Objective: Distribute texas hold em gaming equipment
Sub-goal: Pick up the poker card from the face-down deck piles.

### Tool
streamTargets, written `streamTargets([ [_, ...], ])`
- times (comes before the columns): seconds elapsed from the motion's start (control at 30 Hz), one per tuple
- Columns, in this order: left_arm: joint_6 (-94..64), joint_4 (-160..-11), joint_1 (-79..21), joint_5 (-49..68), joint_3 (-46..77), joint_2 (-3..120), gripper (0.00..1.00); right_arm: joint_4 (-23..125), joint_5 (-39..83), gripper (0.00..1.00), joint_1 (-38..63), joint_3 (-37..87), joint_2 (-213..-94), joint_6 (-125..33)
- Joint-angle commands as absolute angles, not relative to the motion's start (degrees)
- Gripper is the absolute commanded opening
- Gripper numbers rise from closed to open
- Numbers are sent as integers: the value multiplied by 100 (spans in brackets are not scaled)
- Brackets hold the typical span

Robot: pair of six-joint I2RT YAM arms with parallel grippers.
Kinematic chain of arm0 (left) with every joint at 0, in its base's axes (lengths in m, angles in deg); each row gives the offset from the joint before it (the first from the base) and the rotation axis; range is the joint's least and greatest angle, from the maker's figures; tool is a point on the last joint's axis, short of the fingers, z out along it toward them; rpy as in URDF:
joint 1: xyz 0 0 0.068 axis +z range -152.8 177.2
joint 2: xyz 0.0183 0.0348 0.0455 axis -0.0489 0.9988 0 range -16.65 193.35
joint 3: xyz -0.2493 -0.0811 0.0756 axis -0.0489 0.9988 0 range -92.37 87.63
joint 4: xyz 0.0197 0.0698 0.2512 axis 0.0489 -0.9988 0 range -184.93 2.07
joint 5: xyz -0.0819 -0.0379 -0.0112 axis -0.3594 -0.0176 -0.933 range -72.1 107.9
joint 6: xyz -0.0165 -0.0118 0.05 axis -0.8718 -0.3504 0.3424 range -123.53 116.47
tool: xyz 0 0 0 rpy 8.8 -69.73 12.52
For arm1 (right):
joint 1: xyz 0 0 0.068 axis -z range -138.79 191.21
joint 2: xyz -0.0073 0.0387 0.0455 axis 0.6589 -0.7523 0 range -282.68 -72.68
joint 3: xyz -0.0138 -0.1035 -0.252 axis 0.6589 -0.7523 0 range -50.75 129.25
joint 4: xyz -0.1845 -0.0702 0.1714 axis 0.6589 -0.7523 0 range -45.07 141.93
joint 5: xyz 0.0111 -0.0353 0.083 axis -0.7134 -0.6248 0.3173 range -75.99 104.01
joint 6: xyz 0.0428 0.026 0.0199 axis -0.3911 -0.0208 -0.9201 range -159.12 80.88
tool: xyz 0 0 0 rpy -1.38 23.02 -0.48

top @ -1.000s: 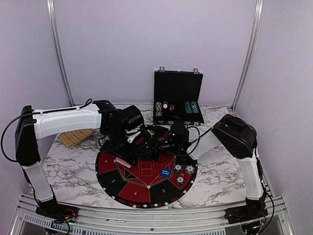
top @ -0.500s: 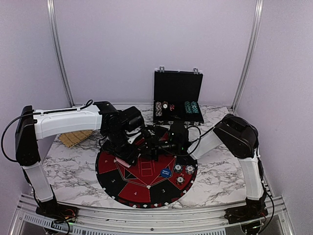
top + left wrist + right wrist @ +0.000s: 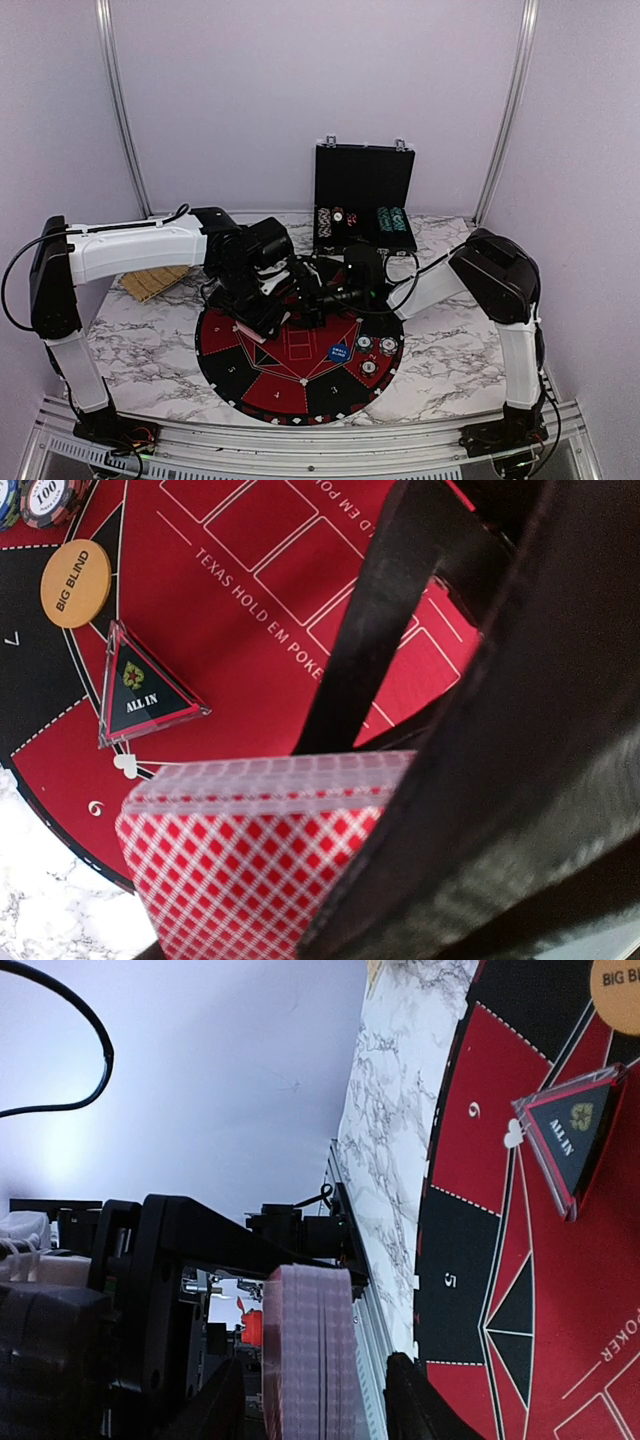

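Marbled table (image 3: 130, 345) carries round mat (image 3: 235, 372), open black case (image 3: 365, 180), tan slatted board (image 3: 155, 282).

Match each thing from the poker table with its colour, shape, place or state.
Things:
1. deck of red-backed cards
2. BIG BLIND disc
3. ALL IN marker
4. black case

Descriptions:
a. orange
b. standing open at the back of the table
c. held in the left arm's fingers
d. triangular

Pairs: 1-c, 2-a, 3-d, 4-b
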State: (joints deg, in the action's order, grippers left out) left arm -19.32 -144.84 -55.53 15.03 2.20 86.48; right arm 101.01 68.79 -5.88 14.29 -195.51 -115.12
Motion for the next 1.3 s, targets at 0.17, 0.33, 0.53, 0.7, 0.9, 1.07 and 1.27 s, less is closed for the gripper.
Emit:
streamTargets([
  [0.17,-1801,-14385,-5555,1411,220,8304,44,8961,6765,46,-625,1843,-19263,-10543],
  [0.33,-1768,-14367,-5556,1354,211,8279,44,8399,6638,45,-625,1901,-19188,-10142],
  [0.53,-1733,-14366,-5554,1343,227,8250,44,7943,6445,45,-574,1892,-19048,-9788],
  [0.7,-1734,-14357,-5558,1336,255,8233,43,7884,6398,45,-515,1829,-18958,-9707],
  [0.9,-1742,-14341,-5560,1328,289,8215,43,7803,6354,45,-456,1791,-18880,-9633],
  [1.07,-1748,-14322,-5562,1329,349,8179,43,7809,6333,44,-404,1710,-18832,-9627],
  [1.27,-1742,-14297,-5560,1340,387,8163,43,7853,6319,45,-383,1673,-18758,-9644],
])
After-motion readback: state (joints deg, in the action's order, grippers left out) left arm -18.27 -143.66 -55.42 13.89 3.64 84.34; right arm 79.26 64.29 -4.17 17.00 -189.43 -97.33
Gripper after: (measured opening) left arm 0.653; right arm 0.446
